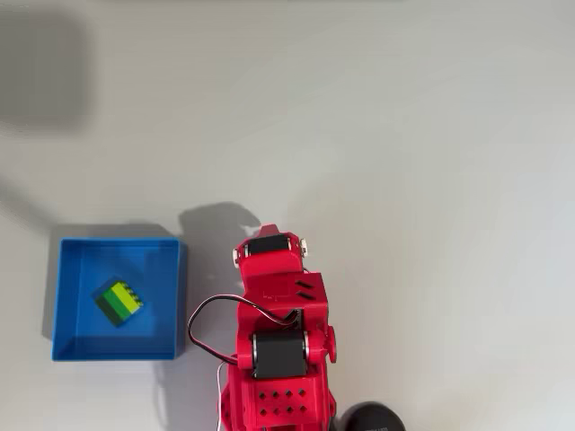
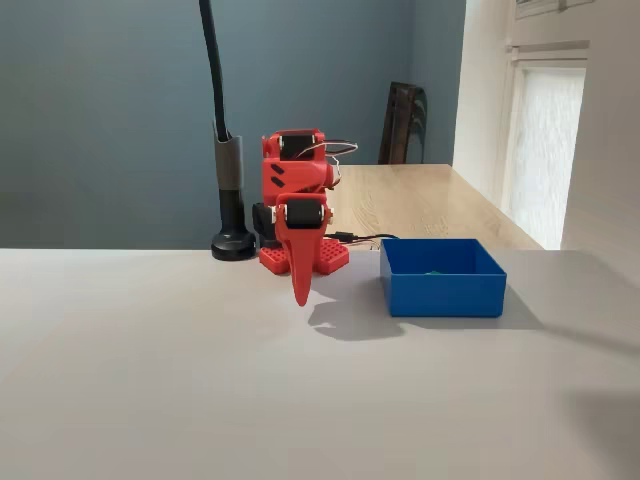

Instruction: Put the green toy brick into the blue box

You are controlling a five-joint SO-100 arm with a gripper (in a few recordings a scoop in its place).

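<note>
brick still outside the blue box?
No, in the overhead view the green toy brick lies on the floor of the blue box.

One camera looks straight down on my arm [image 1: 278,341] and the blue box [image 1: 117,350]; another faces me low across the surface [image 2: 200,380], sharing both.

A pale grey table [image 2: 150,380] fills the foreground of the fixed view, with a dark blue-grey wall [image 2: 110,110] behind it. A wooden tabletop [image 2: 420,200] stretches back toward a bright window [image 2: 550,140] at the right, and a dark framed panel [image 2: 402,120] leans in the corner.
</note>
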